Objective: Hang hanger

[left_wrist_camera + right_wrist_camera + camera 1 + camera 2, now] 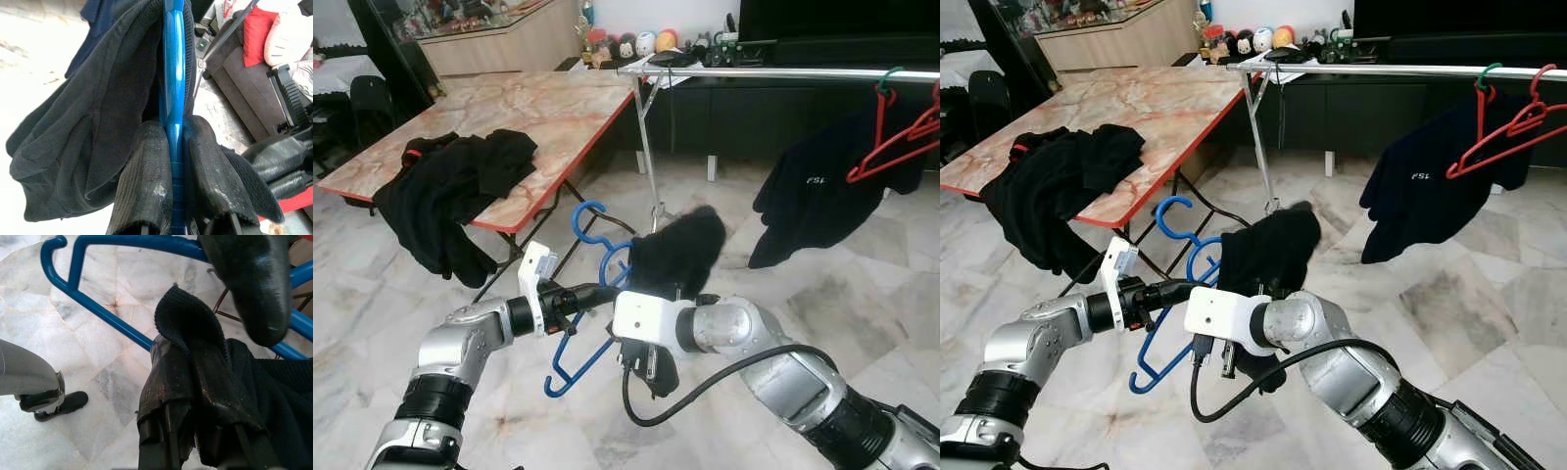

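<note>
Dressing the blue hanger (576, 345) seems the step in hand: the left gripper (174, 156) clamps its bar, the right gripper (195, 377) pinches the black garment (677, 250) draped over it, high above the marble floor (783, 294). Next, lift to the rail (783, 72), where room lies left of the red hangers (891, 137).

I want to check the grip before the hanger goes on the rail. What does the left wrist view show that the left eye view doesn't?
Left wrist view: the left gripper has its two fingers shut tight on the blue hanger.

Left eye view: the clothes rail with a red hanger, and the marble table.

Both: the black garment draped on the blue hanger.
</note>
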Motion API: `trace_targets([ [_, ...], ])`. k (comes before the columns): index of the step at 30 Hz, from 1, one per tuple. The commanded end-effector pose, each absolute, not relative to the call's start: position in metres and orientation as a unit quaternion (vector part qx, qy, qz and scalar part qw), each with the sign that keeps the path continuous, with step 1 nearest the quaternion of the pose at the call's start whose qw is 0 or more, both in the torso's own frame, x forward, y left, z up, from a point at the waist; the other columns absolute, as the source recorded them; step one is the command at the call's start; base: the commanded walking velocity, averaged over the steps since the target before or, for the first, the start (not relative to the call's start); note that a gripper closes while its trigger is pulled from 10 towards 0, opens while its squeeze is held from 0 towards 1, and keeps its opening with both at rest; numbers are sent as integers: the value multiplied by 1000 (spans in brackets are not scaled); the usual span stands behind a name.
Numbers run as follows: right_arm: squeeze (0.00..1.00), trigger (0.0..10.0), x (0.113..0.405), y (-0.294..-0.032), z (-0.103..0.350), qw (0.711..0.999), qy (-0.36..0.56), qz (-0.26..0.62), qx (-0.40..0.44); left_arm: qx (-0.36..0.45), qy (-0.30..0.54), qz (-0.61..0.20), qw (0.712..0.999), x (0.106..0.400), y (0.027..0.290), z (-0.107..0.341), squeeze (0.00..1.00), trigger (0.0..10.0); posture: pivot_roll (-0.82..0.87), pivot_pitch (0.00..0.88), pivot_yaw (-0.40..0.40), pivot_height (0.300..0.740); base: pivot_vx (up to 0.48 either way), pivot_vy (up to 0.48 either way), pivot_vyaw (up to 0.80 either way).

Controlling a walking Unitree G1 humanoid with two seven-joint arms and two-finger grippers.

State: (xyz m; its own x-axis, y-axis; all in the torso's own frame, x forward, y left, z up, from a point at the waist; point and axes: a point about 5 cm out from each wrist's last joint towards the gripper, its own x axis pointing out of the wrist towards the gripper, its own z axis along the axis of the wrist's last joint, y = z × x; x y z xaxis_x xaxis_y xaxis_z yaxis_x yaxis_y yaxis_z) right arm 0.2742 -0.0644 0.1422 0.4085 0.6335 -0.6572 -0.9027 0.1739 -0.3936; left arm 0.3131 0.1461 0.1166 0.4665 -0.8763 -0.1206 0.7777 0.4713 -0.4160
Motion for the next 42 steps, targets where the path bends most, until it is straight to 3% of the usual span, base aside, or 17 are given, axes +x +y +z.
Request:
trace_targets([
  [1, 0, 10000, 272, -60, 147, 743, 162, 523, -385, -147, 138, -500, 842, 314, 150, 129, 0, 10000, -149, 10, 229, 740, 0, 0, 0],
  [10, 0, 10000, 277, -69, 146, 745, 169, 508, -397, -150, 138, -499, 842, 313, 151, 130, 0, 10000, -150, 12, 229, 740, 0, 0, 0],
  [11, 282, 10000, 277, -71, 145, 744, 171, 506, -401, -151, 138, -499, 842, 312, 151, 130, 0, 10000, -150, 12, 229, 740, 0, 0, 0],
  [13, 282, 10000, 277, -72, 145, 744, 172, 505, -402, -151, 138, -498, 842, 312, 151, 130, 0, 10000, -150, 12, 229, 740, 0, 0, 0],
  [14, 1000, 10000, 277, -73, 145, 744, 172, 505, -403, -152, 138, -498, 842, 312, 151, 130, 0, 10000, -150, 12, 228, 740, 0, 0, 0],
  [29, 1000, 10000, 277, -77, 144, 739, 177, 503, -412, -155, 133, -488, 849, 314, 152, 131, 0, 10000, -151, 12, 226, 740, 0, 0, 0],
  [42, 1000, 10000, 272, -96, 146, 732, 194, 496, -424, -161, 125, -476, 856, 316, 155, 130, 0, 10000, -159, 12, 222, 740, 0, 0, 0],
])
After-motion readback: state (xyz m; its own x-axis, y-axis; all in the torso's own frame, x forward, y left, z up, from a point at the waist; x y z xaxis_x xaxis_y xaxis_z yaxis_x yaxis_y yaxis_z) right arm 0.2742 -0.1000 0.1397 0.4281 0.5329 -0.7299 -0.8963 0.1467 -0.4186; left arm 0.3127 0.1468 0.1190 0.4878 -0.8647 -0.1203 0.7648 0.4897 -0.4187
